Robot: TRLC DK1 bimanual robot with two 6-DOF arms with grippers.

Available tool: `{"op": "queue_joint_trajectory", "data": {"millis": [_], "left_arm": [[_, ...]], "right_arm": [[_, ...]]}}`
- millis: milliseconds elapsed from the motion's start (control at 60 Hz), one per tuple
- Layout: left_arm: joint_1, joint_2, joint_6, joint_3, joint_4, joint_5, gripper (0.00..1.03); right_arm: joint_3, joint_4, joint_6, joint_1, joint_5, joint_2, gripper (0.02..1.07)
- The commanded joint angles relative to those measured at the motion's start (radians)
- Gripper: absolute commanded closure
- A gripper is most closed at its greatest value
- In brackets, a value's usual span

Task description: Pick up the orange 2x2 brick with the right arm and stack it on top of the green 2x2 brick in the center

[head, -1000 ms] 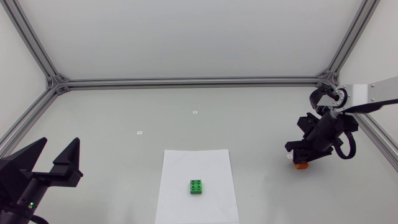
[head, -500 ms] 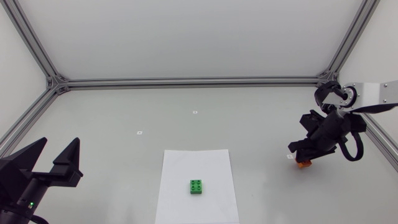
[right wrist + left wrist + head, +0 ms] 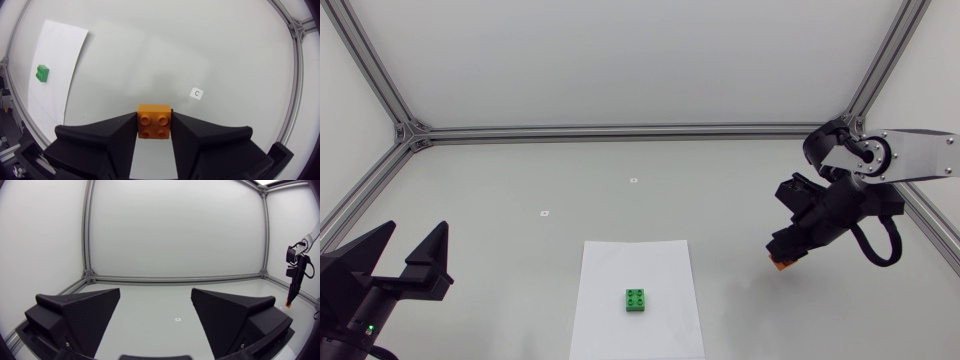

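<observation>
My right gripper [image 3: 783, 258] is shut on the orange 2x2 brick [image 3: 781, 265] and holds it above the table at the right side. In the right wrist view the orange brick [image 3: 154, 121] sits studs up between the two black fingers [image 3: 112, 132]. The green 2x2 brick [image 3: 637, 300] lies on the white sheet of paper [image 3: 640, 262] in the centre, well to the left of the right gripper; the wrist view shows the green brick [image 3: 42, 73] at the far left. My left gripper [image 3: 402, 262] stands open at the lower left, nothing between its fingers [image 3: 85, 315].
Small white markers lie on the table, one [image 3: 633, 181] at mid back, one [image 3: 545, 213] to its left, and a lettered one [image 3: 197, 93] just ahead of the held brick. An aluminium frame [image 3: 620, 131] runs around the table's edges.
The right gripper has risen off the table with the orange brick and shifted left toward the centre. The left arm has not moved.
</observation>
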Motion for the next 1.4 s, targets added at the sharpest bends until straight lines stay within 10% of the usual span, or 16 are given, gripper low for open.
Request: {"op": "queue_joint_trajectory", "data": {"millis": [0,1383], "left_arm": [[0.005,-0.008,0.013,-0.041,-0.013,0.004,0.04],[0.005,-0.008,0.013,-0.041,-0.013,0.004,0.04]], "right_arm": [[-0.025,-0.023,-0.043,0.035,-0.01,-0.018,0.92],[0.185,-0.097,-0.205,0.798,0.127,0.085,0.99]]}}
